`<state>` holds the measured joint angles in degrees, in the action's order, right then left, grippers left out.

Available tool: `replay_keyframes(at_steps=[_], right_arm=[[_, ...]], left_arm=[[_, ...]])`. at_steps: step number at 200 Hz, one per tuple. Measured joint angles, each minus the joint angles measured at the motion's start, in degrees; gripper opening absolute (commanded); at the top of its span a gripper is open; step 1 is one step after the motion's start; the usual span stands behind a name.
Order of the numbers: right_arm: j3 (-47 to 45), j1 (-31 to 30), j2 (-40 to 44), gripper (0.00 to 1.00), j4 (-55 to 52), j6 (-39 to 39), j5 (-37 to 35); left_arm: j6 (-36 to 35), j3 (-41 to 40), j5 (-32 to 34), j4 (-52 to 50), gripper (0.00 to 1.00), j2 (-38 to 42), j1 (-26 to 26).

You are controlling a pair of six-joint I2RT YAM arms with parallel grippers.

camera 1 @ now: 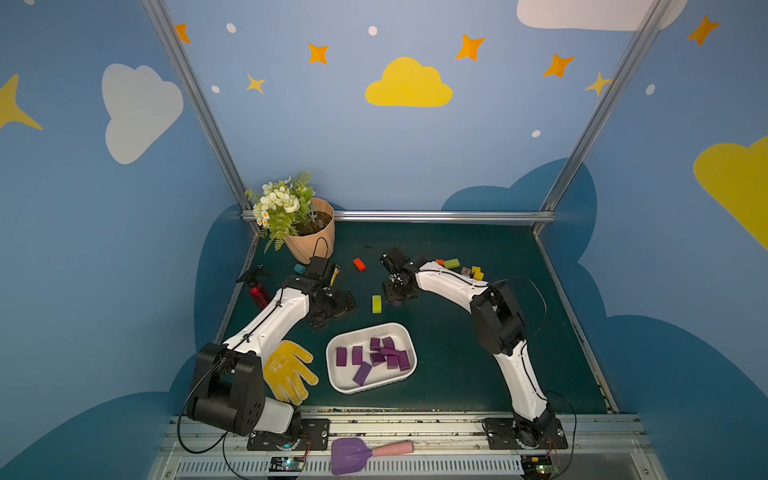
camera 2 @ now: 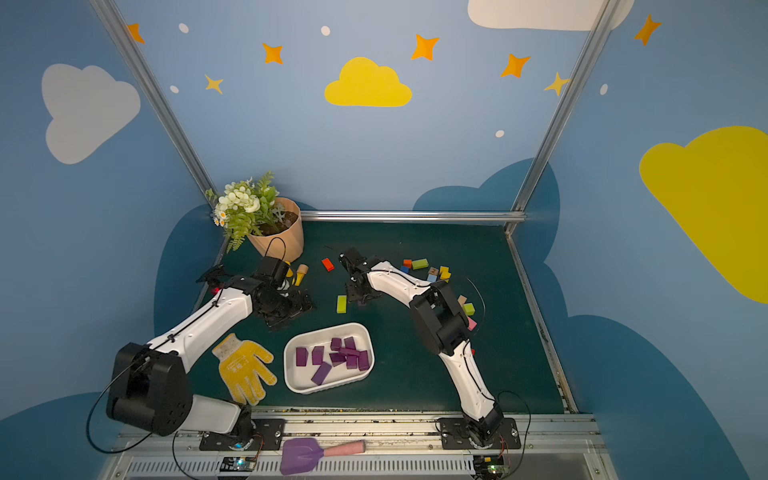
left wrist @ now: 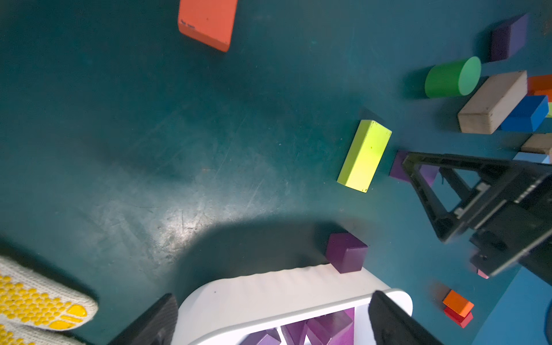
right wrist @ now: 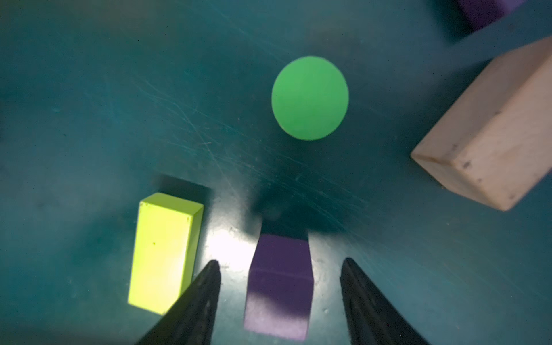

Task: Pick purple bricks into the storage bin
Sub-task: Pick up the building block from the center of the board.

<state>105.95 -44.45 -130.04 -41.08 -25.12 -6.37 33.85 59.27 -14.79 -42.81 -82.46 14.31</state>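
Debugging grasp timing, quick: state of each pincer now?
Left pincer: open, empty.
Right pincer: open, jaws either side of a purple brick, gaps showing, no grip yet.

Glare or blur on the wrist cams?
Right wrist: soft, blurred; bright glare patch on the mat beside the purple brick between the open jaws of the right gripper. Left wrist: sharper; broad sheen on the mat, dark shadow beside the storage bin.
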Motion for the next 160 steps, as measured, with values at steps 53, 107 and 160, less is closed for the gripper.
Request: replay_keyframes(at_steps=[53,107,160], right_arm=[[0.92,0.02,-1.73,0.55,-0.2,-0.68,-0.02],[1.09,0.15,-2.29,0.39,-0.28,-0.83,-0.04],[1.73,0.17,-2.29,0.31,-0.59,-0.66,-0.04]], left_arm=[[0.0,0.0,0.0,0.02,1.0,0.0,0.0],[0.0,0.0,-0.28,0.17,1.0,-0.39,0.0],[0.0,0.0,-0.79,0.17,1.0,-0.92,-0.11]])
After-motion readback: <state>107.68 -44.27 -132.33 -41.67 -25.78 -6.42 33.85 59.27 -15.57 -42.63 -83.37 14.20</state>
